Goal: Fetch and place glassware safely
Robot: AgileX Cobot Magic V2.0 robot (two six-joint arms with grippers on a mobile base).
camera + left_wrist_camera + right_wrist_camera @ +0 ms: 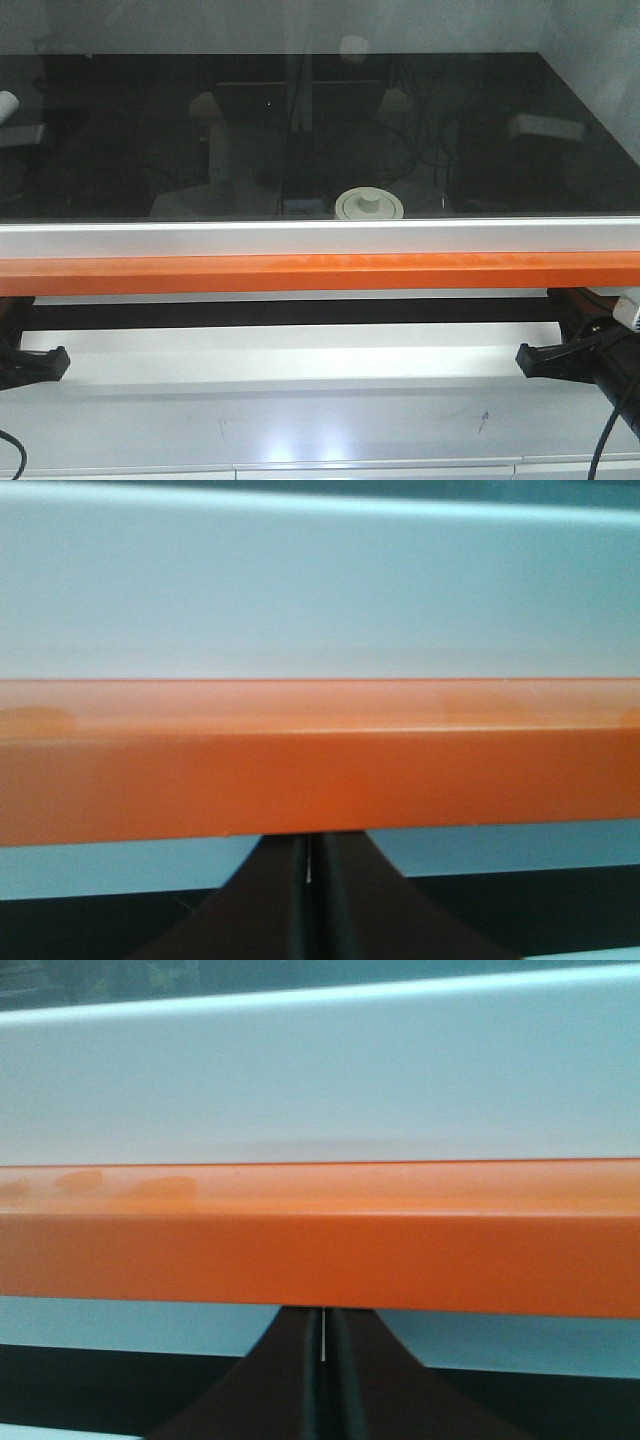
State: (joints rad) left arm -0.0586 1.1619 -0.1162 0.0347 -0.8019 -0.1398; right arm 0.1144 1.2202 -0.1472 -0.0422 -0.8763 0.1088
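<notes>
The glassware (369,205), a squat jar with a cream-white round lid and central knob, stands behind the dark glass sash, low and near the middle; only its lid shows clearly. My left gripper (58,360) and right gripper (526,357) are black, low at the frame's two sides, just under the orange bar (320,272) of the sash. In the left wrist view the gripper (308,846) is shut with its tips at the bar's (320,780) underside. In the right wrist view the gripper (323,1322) is shut the same way under the bar (320,1255). Neither holds anything.
The glass sash (320,130) is down, with a white frame strip (320,238) above the orange bar. It stands between both grippers and the jar. A white sill (300,410) lies in front below. Reflections and dim shapes show in the glass.
</notes>
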